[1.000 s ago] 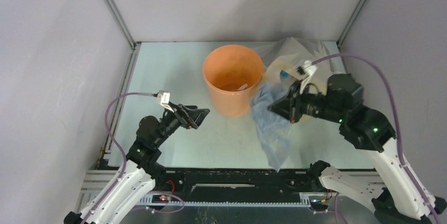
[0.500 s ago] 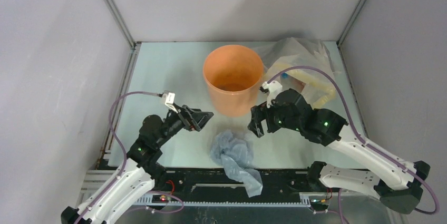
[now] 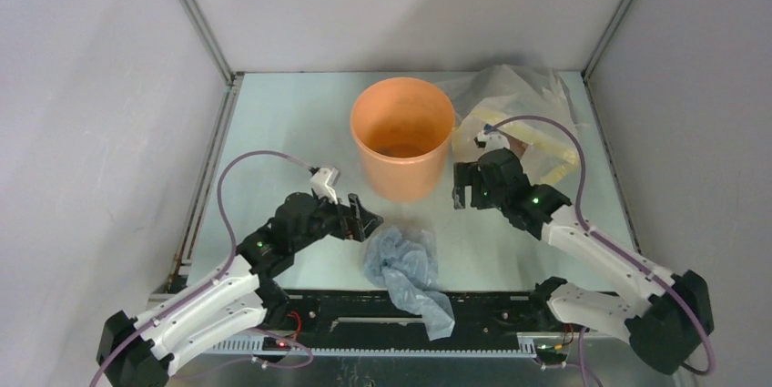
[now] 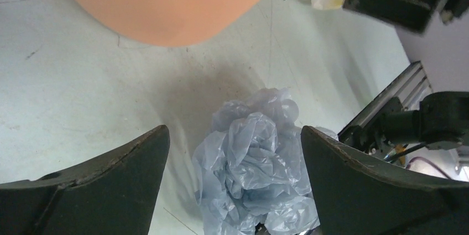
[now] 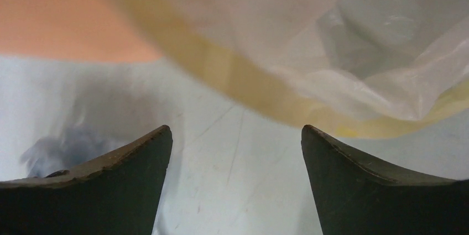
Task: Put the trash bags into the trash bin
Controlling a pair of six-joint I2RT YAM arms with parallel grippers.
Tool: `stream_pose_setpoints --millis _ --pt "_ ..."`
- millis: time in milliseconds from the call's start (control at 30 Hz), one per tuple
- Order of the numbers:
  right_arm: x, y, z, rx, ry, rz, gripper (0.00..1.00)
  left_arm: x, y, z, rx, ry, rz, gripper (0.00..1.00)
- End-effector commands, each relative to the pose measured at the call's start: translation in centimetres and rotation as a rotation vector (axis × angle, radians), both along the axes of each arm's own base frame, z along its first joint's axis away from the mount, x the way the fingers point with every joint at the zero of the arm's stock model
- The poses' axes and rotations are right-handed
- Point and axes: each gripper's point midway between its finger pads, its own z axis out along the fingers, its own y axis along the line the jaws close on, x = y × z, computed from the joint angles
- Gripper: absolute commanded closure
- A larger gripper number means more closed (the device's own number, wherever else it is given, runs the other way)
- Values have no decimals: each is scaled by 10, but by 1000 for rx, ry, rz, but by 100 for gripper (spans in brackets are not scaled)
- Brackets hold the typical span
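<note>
Two arms: bolted at the near edge. The left end effector [image 3: 369, 221] is held with its fingers wide apart, just left of the bag, and nothing is gripped. The right end effector [image 3: 464, 194] is spread too and grips nothing, just right of the bin's base.
Surface: a pale, scuffed and speckled sheet [image 3: 273, 132].
Room: closed in by grey walls [image 3: 410, 5] on three sides, with metal posts [image 3: 196, 18] at the back corners.
Bin: the orange bin [image 3: 402, 137] is stood upright at back centre.
Bag: the blue-grey bag [image 3: 405, 264] is crumpled on the surface in front of the bin, apart from it.
Bundle: a clear-and-yellow bundle [image 3: 523, 118] is piled in the back right corner, just beside the bin.
Edges: the bag's tail is draped over the near edge onto the black rail [image 3: 346, 310].
Open room: bare surface is seen left of the bin and between bin and bag.
Change: a second ago the bag was hung from the closed right end effector beside the bin. It has since been dropped, and the left arm has been brought in towards it.
</note>
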Motion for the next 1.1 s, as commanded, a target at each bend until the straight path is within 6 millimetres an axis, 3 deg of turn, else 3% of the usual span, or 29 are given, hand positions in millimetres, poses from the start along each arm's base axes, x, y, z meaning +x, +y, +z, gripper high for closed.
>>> stream_pose_setpoints --millis 0,133,300,500,633,767,800,900,1033,1067 --pt "59 -14 11 48 -144 -141 12 0 -2 1 48 -30 -20 3" --pt "99 -20 8 95 -192 -167 20 -1 -1 -6 49 -23 -16 2" --pt "145 -45 -6 228 -157 -267 45 6 8 -24 63 23 71 0" --pt "199 -92 -28 206 -129 -397 51 9 6 -34 58 56 74 1" --pt "233 -132 -30 200 -115 -498 52 13 11 -33 23 71 84 1" --pt "247 -149 -11 191 -151 -538 51 17 21 -32 2 66 107 1" --pt "248 -165 -5 174 -164 -572 50 17 23 -32 1 63 111 1" --pt "245 -179 14 126 -187 -602 44 18 26 -32 -1 62 116 1" --pt "225 -174 46 103 -210 -582 24 17 24 -29 -10 63 104 1" --pt "218 -160 52 87 -212 -554 19 16 23 -28 -13 58 96 2"
